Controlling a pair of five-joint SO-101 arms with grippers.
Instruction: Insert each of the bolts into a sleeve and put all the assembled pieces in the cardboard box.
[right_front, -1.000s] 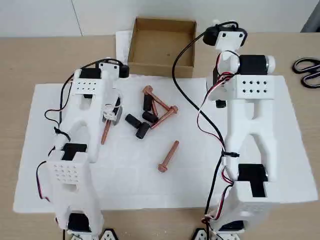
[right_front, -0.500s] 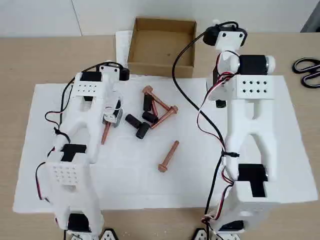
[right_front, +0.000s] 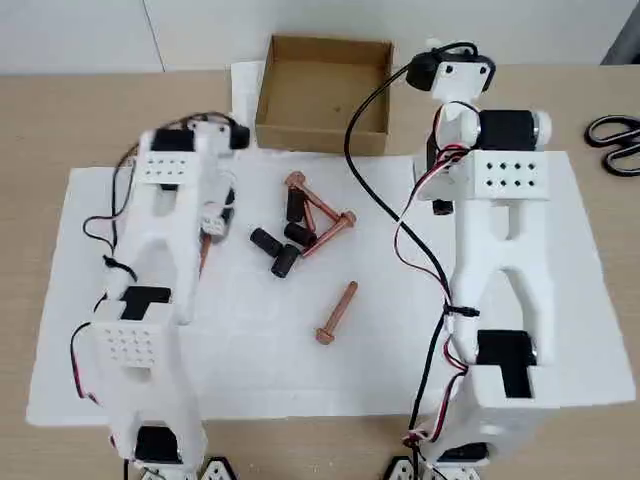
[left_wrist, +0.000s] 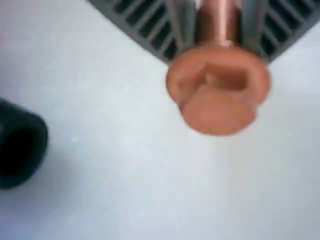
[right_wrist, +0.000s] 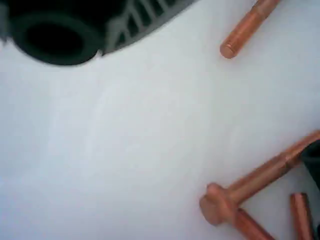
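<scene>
Two parts are held: left gripper (left_wrist: 218, 25) pinches a copper hex-head bolt (left_wrist: 218, 92), right gripper (right_wrist: 85, 25) clamps a black cylindrical sleeve (right_wrist: 50, 37).

Nothing can be read. No print, number or sign shows on the box (right_front: 320, 138), on a bolt (right_front: 337, 312), on a sleeve (right_front: 268, 240), on the left arm (right_front: 165, 240), on the right arm (right_front: 500, 250), or on the white sheet (right_front: 260, 370) that covers the worktop.
</scene>
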